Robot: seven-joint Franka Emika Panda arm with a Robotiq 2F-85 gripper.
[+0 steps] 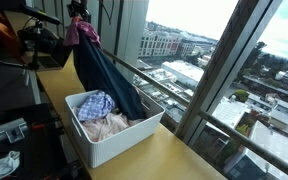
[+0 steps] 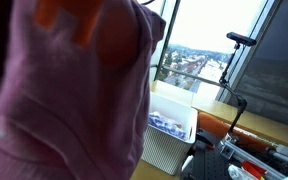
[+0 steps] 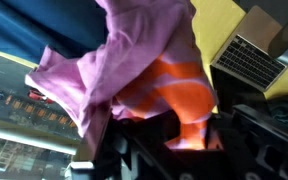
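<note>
My gripper point(image 3: 169, 135) is shut on a bunch of cloth: a pink and orange garment point(image 3: 134, 60) pinched between the fingers. In an exterior view the gripper point(image 1: 79, 12) is high above the counter, holding the pink garment point(image 1: 81, 32) with a long dark blue garment point(image 1: 106, 75) hanging from it down into a white laundry basket point(image 1: 114, 140). The basket holds more clothes, a blue checked piece point(image 1: 96, 104) and a pale pink piece point(image 1: 104, 126). In an exterior view the pink garment point(image 2: 74, 90) fills most of the picture, close to the camera.
The white basket point(image 2: 169, 135) stands on a wooden counter point(image 1: 164, 160) along a window with metal railings point(image 1: 174, 95). Dark equipment and cables lie at the left point(image 1: 24, 45). A laptop point(image 3: 249, 60) lies on the counter. A camera on an arm point(image 2: 239, 45) stands near the window.
</note>
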